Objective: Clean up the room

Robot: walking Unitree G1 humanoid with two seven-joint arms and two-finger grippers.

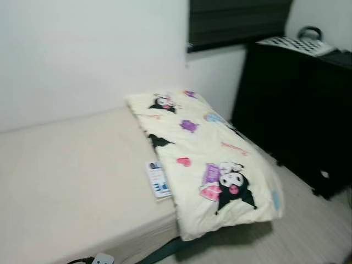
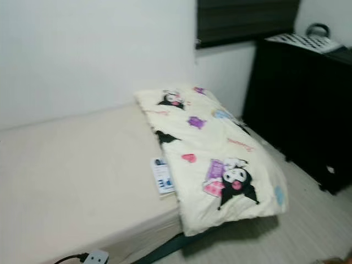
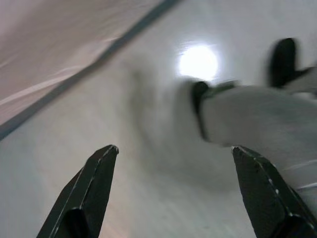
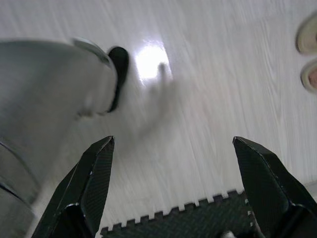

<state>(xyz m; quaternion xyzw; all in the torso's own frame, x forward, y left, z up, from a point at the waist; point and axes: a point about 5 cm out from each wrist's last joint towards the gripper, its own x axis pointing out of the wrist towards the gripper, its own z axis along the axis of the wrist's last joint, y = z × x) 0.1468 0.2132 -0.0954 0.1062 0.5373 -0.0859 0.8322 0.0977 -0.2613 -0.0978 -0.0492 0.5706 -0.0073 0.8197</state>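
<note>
Blanket (image 1: 212, 165) with cartoon prints lies folded along the right end of the bare beige mattress (image 1: 71, 181), its lower edge hanging over the corner, as you look down from the head. A small card (image 1: 158, 179) sits on the mattress, touching the blanket's left edge. Your left gripper (image 3: 173, 153) hangs over pale floor (image 3: 148, 188) with fingers spread wide; your right gripper (image 4: 173, 148) is equally wide above the floor, a black foam mat (image 4: 178, 218) beneath.

Black cabinet (image 1: 308, 110) with checkered board (image 1: 294, 44) on top, dark window blind (image 1: 236, 22), white wall (image 1: 82, 55).
</note>
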